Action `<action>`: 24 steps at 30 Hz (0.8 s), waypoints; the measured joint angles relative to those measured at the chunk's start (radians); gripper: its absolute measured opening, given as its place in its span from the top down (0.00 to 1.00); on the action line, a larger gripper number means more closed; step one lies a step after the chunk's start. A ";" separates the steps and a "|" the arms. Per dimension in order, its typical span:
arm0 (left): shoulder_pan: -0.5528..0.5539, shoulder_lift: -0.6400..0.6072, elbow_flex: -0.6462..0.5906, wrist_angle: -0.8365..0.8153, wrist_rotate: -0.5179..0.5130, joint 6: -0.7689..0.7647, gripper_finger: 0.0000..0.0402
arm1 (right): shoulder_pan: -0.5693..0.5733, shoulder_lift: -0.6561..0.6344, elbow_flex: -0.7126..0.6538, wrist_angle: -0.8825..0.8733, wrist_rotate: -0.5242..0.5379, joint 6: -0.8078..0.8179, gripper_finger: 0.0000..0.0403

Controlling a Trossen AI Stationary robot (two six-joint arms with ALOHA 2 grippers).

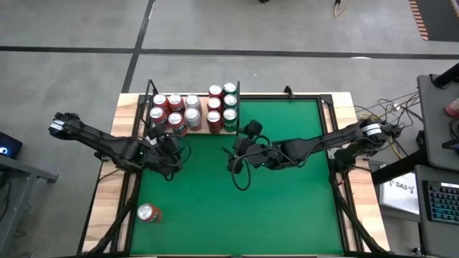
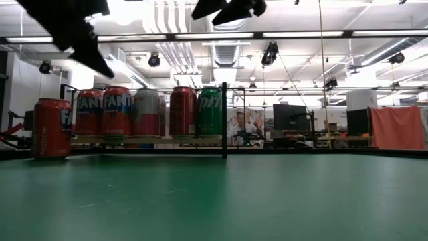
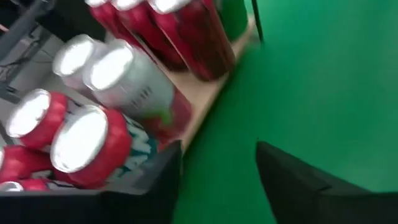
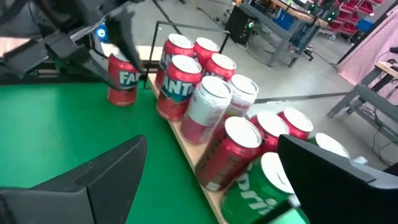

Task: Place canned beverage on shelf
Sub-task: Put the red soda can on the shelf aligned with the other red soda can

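The shelf (image 1: 203,133) stands at the table's far left, a pale wood panel (image 4: 185,148) with black rods, and several red, silver and green cans (image 1: 192,109) stand upright on it. One red can (image 4: 121,79) stands on the green felt near the near left corner. My left gripper (image 3: 217,152) hangs open above the felt just in front of the shelf's left part (image 1: 171,147), nothing between its fingers. My right gripper (image 4: 211,146) is open in mid-air over the table's middle (image 1: 238,149), facing the cans.
Green felt (image 1: 287,201) covers the table, with bare room across the middle, right and near side. Black frame rails (image 1: 331,122) run along the table's edges. A thin black shelf rod (image 2: 224,120) stands at the shelf's right front corner.
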 joint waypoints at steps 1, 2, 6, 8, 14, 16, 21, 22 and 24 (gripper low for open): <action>0.000 0.000 -0.016 0.001 0.007 0.003 0.58 | 0.000 -0.012 0.000 -0.020 0.000 0.001 0.13; 0.000 -0.001 -0.034 0.002 0.012 0.004 0.64 | 0.000 -0.020 0.000 -0.043 0.000 0.007 0.13; 0.003 -0.005 -0.101 0.028 0.004 -0.017 0.89 | 0.000 -0.043 0.000 -0.115 0.000 0.022 0.19; 0.004 -0.006 -0.117 0.042 -0.011 -0.052 0.97 | 0.000 -0.056 0.000 -0.143 -0.001 0.024 0.23; 0.005 -0.024 -0.137 0.172 -0.024 -0.074 0.99 | 0.000 -0.094 0.000 -0.258 -0.002 0.036 0.44; 0.008 -0.031 -0.134 0.203 -0.024 -0.056 1.00 | 0.000 -0.105 0.000 -0.312 -0.002 0.056 0.52; 0.041 -0.044 -0.084 0.193 0.029 0.002 1.00 | -0.001 -0.122 -0.001 -0.467 -0.047 0.104 0.73; 0.054 -0.048 -0.077 0.188 0.060 0.019 1.00 | -0.001 -0.126 -0.004 -0.483 -0.071 0.112 0.77; 0.085 -0.056 -0.067 0.184 0.125 0.057 1.00 | -0.001 -0.138 -0.022 -0.504 -0.107 0.117 0.86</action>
